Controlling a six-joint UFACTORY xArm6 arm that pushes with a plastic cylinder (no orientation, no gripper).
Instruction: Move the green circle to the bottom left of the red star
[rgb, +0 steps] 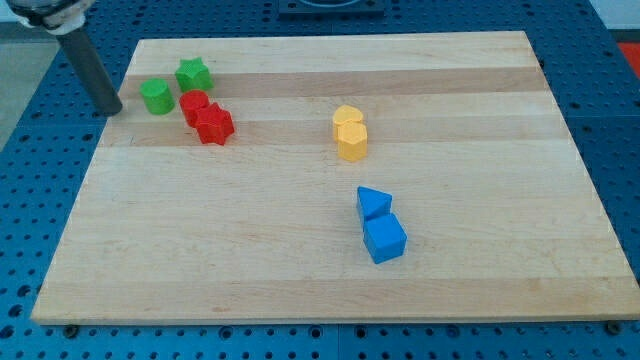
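Just beside the green circle block (155, 96), on the view's left: my tip (113, 111), likely placed for shoving it below-left of the red star block (214, 126); no jaws fitted, bare rod only.

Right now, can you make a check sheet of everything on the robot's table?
Surface: wooden board on a blue perforated bench.
Job's things: green circle up left; red star right of it, slightly lower.
Clutter: green star, red cylinder touching the red star, two yellow blocks, blue triangle, blue cube.
Grippers: none; my tip left of the green circle, apart.
Cables: nothing seen.
Surroundings: the bench, a dark fixture at its top edge, grey floor at the left, something red at the upper right.
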